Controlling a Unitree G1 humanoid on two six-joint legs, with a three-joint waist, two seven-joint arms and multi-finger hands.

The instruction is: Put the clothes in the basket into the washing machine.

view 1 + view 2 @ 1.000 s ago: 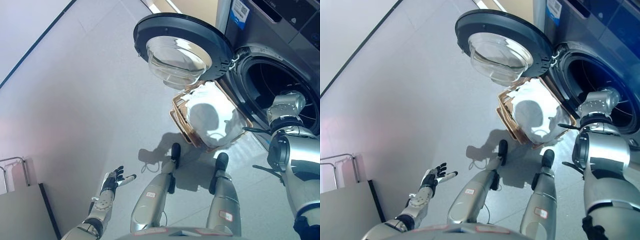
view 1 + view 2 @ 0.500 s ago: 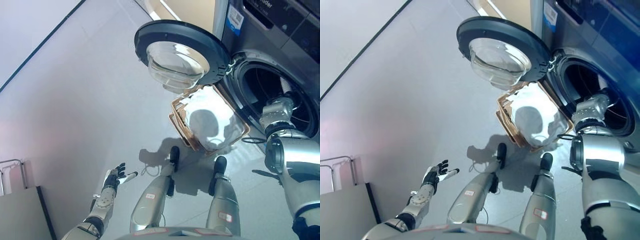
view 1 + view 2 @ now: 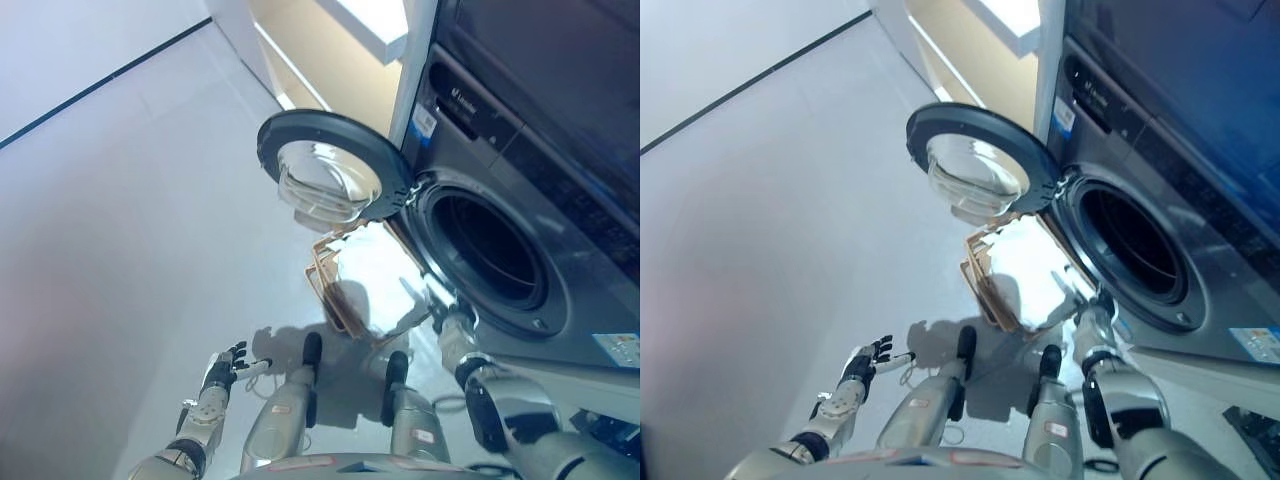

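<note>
Right hand (image 3: 1092,312) beside basket (image 3: 985,280)

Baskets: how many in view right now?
1. The basket sits on the floor below the open washer door, just left of the drum opening, with white clothes inside. Nothing suggests another one, though the robot's arms hide some of the floor.
</note>
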